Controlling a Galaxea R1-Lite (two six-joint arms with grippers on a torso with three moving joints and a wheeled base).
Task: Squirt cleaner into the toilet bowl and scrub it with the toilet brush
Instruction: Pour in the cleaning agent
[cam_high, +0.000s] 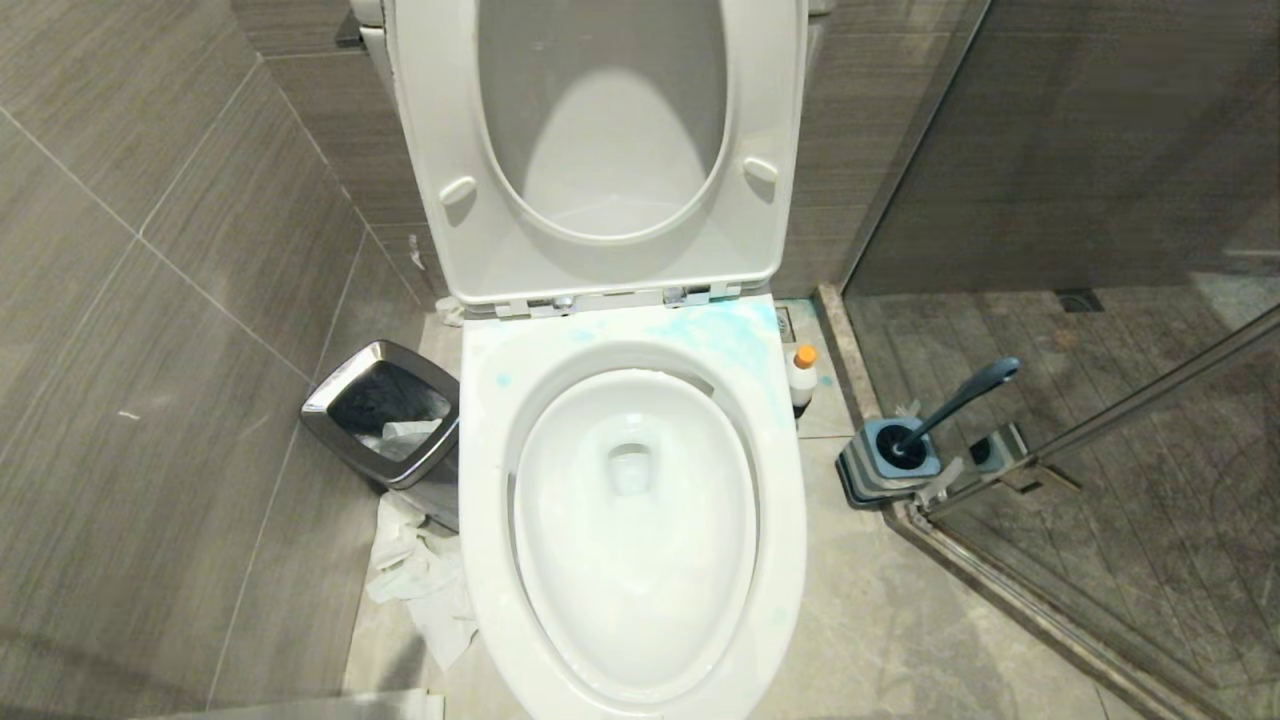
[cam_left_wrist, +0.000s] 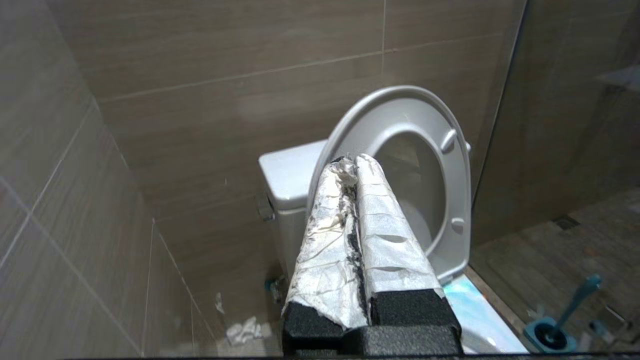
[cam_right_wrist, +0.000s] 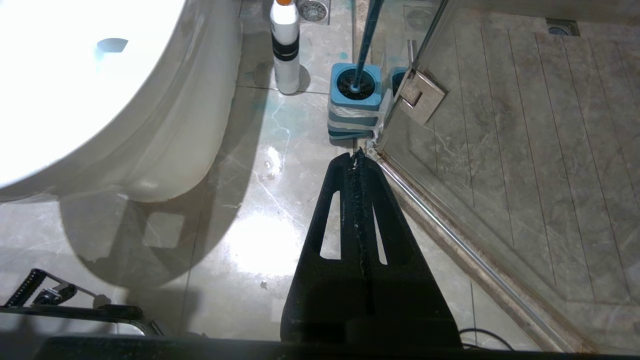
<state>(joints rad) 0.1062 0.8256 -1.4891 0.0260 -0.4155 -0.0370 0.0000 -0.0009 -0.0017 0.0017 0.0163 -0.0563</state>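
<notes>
Seat raised; toilet bowl (cam_high: 632, 520) smeared turquoise at far rim; cleaner (cam_high: 802, 375) stood on floor right of bowl; toilet brush (cam_high: 955, 403) seated in holder (cam_high: 890, 462) further right; left end effector (cam_left_wrist: 354, 162) and right end effector (cam_right_wrist: 356, 156) closed, empty; brush judged light, stiff; best gripped at thick curved handle end.

I see a steel-rimmed bin (cam_high: 385, 420) on the floor against the left wall, paper inside it. Crumpled tissue (cam_high: 420, 580) lies on the tiles just in front of the bin. A square blue-and-grey holder (cam_high: 885, 470) stands at the foot of the glass door (cam_high: 1130, 480), beside its metal hinge (cam_right_wrist: 420, 95). A round floor drain (cam_right_wrist: 312, 10) sits near the back wall. Grey tiled walls (cam_high: 150, 250) enclose the corner.
</notes>
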